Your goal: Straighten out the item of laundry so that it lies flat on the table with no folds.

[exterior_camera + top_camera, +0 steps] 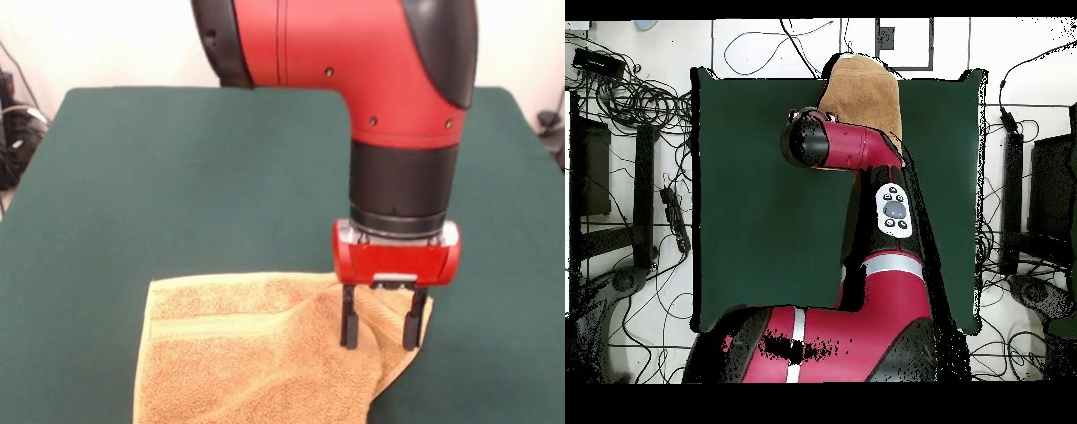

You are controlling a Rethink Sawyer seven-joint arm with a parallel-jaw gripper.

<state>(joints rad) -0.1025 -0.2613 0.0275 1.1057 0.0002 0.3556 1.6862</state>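
Observation:
The item of laundry (256,353) is an orange-tan towel at the near edge of the green table (177,177), running off the picture's bottom. A woven band crosses it, and its right corner is folded over in a diagonal flap. My gripper (380,331) stands open over that flap, one black finger (350,327) on the cloth and the other at the towel's right edge. Nothing is gripped. In the overhead view the towel (860,95) lies at the table's (755,200) top edge, partly hidden by the red arm (845,145), which also hides the gripper.
Cables and dark equipment (625,150) surround the table on the floor. A cable bundle (13,132) sits past the table's left edge, and a small dark object (552,119) past its right edge. Green cloth stretches wide behind and beside the towel.

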